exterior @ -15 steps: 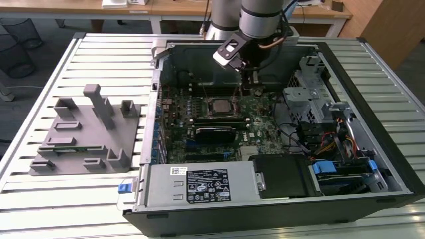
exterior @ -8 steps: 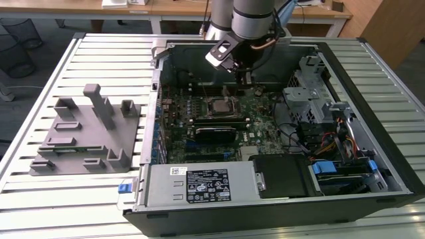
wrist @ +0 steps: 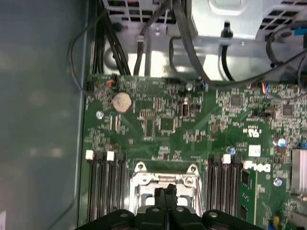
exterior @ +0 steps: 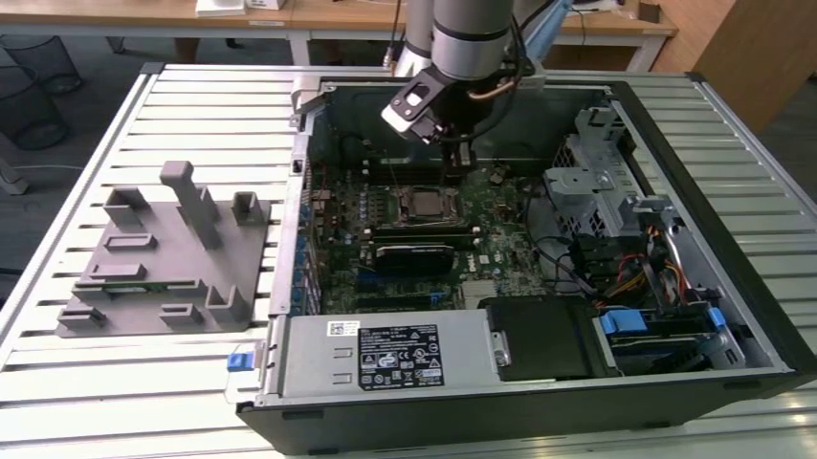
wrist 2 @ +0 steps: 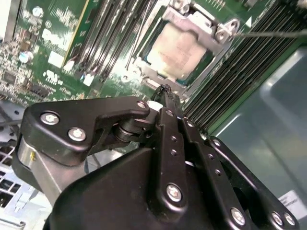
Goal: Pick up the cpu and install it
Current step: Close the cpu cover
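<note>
A slatted metal surface (exterior: 77, 373) carries two things. Toward its edge on the exterior view's left stands one grey moulded fixture (exterior: 166, 258). A single narrow green stick (exterior: 128, 281) lies in a slot near the fixture's front.

The rest of the surface is taken up by one open computer case (exterior: 753, 316), lying on its side. One green motherboard (exterior: 504, 229) lies flat on its floor. One silver power supply (exterior: 383, 356) sits along the case's near wall. A metal drive cage (exterior: 594, 177) and a bundle of cables (exterior: 626, 273) fill the side at the exterior view's right.

The cpu (exterior: 426, 204) is already in the case, seated in the square socket frame (wrist: 144, 179) near the middle of the motherboard. In the second wrist view its pale top (wrist 2: 184, 48) lies flat inside the metal frame. Two banks of black memory slots (wrist: 103, 191) flank the socket, one bank on each side. One round coin cell (wrist: 122, 102) sits on the board beyond it.

The one gripper (wrist 2: 165, 91) hangs inside the case over the far edge of the socket. Its two fingers are pressed together at the tips and hold nothing. In the first wrist view the gripper (wrist: 166, 190) is just over the frame. Whether it touches the frame or the cpu I cannot tell.
</note>
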You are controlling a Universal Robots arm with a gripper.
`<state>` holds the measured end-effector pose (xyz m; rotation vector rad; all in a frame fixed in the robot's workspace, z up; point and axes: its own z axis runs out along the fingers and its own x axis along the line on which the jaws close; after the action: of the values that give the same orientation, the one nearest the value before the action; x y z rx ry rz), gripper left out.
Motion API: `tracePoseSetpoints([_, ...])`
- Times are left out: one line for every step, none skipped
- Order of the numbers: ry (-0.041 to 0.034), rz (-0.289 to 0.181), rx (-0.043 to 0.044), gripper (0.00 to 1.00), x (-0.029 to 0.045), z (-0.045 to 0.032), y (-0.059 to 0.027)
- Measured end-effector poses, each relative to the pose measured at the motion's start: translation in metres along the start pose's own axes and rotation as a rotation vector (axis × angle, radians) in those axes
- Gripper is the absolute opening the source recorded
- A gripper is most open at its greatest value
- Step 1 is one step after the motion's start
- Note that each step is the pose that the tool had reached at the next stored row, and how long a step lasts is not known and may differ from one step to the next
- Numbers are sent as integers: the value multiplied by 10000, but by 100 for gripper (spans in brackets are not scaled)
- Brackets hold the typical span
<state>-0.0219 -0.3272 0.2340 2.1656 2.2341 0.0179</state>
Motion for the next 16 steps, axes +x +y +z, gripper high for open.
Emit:
tracePoseSetpoints([0,0,0,11,1,8,-23])
tracePoseSetpoints([1,0,-1,11,2,15,-47])
tracePoseSetpoints([1,0,1,11,2,21,-72])
tracePoseSetpoints([0,0,1,11,3,25,-98])
tracePoseSetpoints([0,0,0,11,4,29,-119])
tracePoseSetpoints([0,0,0,11,4,32,-140])
tracePoseSetpoints([1,0,-1,11,5,33,-158])
tracePoseSetpoints([1,0,-1,11,6,33,-170])
tracePoseSetpoints([0,0,0,11,6,33,-176])
tracePoseSetpoints([0,0,8,11,6,33,-178])
tracePoseSetpoints([-1,-1,21,11,6,33,-178])
tracePoseSetpoints([1,-1,28,11,6,33,-179])
tracePoseSetpoints([1,0,28,11,5,35,-180])
tracePoseSetpoints([2,-1,27,11,4,37,-182])
tracePoseSetpoints([0,-1,28,11,4,41,-193])
tracePoseSetpoints([1,-2,28,11,5,47,-213])
